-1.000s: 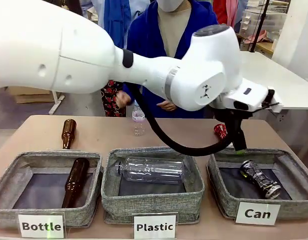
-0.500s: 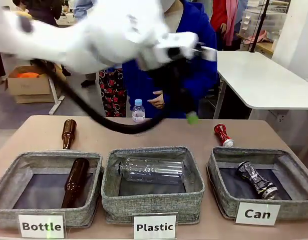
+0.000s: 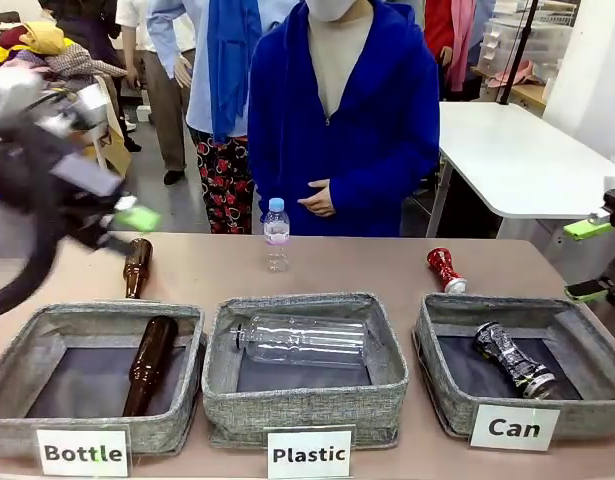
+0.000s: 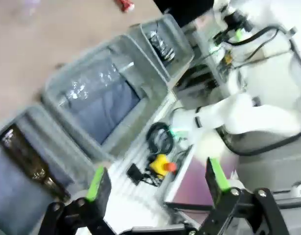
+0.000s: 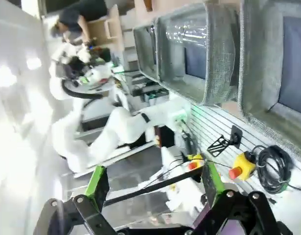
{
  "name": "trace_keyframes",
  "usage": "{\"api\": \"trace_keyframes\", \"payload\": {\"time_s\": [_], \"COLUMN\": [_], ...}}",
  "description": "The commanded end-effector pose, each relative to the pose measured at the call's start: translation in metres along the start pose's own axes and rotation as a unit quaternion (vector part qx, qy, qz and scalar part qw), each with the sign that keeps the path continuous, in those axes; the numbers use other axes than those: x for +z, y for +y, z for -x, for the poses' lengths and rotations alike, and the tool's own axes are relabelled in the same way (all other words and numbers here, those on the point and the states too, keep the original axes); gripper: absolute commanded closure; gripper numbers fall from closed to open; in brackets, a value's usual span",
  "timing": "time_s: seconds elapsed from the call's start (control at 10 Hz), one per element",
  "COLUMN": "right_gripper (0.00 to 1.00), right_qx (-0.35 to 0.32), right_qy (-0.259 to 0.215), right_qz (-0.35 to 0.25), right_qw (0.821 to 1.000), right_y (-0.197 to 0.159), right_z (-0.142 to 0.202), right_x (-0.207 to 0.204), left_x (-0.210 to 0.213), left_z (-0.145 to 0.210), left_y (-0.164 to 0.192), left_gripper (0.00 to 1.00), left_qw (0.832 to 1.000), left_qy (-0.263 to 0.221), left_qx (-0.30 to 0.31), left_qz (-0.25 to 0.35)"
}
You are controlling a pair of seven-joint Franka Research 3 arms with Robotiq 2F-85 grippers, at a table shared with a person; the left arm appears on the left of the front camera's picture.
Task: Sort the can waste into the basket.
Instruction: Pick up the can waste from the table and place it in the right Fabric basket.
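Observation:
A black printed can (image 3: pixel 515 358) lies on its side in the grey basket (image 3: pixel 435 335) labelled "Can" at the right. A red can (image 3: pixel 445 270) rests on the table just behind that basket. My left gripper (image 3: pixel 115 222) hovers blurred above the table's far left, open and empty. At the right edge, beside the Can basket, my right gripper (image 3: pixel 590 260) is open and empty too. From the left wrist, open fingers (image 4: pixel 98 180) point at the cables in front of the baskets, with the black can (image 4: pixel 160 42) and red can (image 4: pixel 125 5) far off. The right wrist's fingers (image 5: pixel 97 182) stand wide apart.
A brown bottle (image 3: pixel 137 266) lies on the table at the left, another (image 3: pixel 150 362) in the "Bottle" basket. A clear bottle (image 3: pixel 303 341) fills the "Plastic" basket (image 3: pixel 217 360). A small water bottle (image 3: pixel 276 236) stands mid-table. A person in a blue coat (image 3: pixel 377 130) stands at the far side.
My left arm swung from over the Can basket across the table to the far left. The black can stayed in the basket. My right gripper has appeared at the right edge.

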State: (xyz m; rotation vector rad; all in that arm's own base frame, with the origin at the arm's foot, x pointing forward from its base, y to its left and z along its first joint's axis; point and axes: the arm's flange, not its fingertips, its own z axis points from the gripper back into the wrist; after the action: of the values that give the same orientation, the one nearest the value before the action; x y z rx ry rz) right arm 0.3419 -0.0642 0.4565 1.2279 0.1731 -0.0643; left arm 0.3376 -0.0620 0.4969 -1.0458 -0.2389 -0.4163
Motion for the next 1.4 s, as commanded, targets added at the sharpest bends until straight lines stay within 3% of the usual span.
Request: {"api": "trace_keyframes", "payload": {"time_s": [0.0,0.1,0.2,0.3,1.2,1.3], "right_gripper": [0.0,0.0,0.0,0.0,0.0,0.0], "right_qx": [-0.04,-0.042,-0.021,-0.021,-0.028,-0.045], "right_qy": [-0.046,-0.066,-0.014,-0.014,-0.015,-0.032], "right_qz": [-0.048,-0.054,-0.02,-0.02,-0.019,0.147], "right_qw": [0.997,0.996,0.999,0.999,0.999,0.988], "right_y": [0.001,-0.002,-0.01,-0.01,-0.01,0.014], "right_z": [-0.009,-0.012,-0.007,-0.007,-0.012,-0.022], "right_x": [0.036,0.051,0.013,0.013,0.014,-0.008], "left_x": [0.055,0.08,0.098,0.072,0.072,0.072], "left_z": [0.058,0.082,0.095,0.062,0.062,0.062], "left_y": [0.05,0.07,0.081,0.062,0.062,0.062], "left_gripper": [0.0,0.0,0.0,0.0,0.0,0.0], "left_qw": [0.981,0.969,0.957,0.985,0.985,0.985], "left_qy": [-0.145,-0.198,-0.24,-0.116,-0.116,-0.116], "left_qx": [0.103,0.108,0.105,0.103,0.103,0.103], "left_qz": [0.075,0.1,0.126,0.07,0.07,0.07]}}
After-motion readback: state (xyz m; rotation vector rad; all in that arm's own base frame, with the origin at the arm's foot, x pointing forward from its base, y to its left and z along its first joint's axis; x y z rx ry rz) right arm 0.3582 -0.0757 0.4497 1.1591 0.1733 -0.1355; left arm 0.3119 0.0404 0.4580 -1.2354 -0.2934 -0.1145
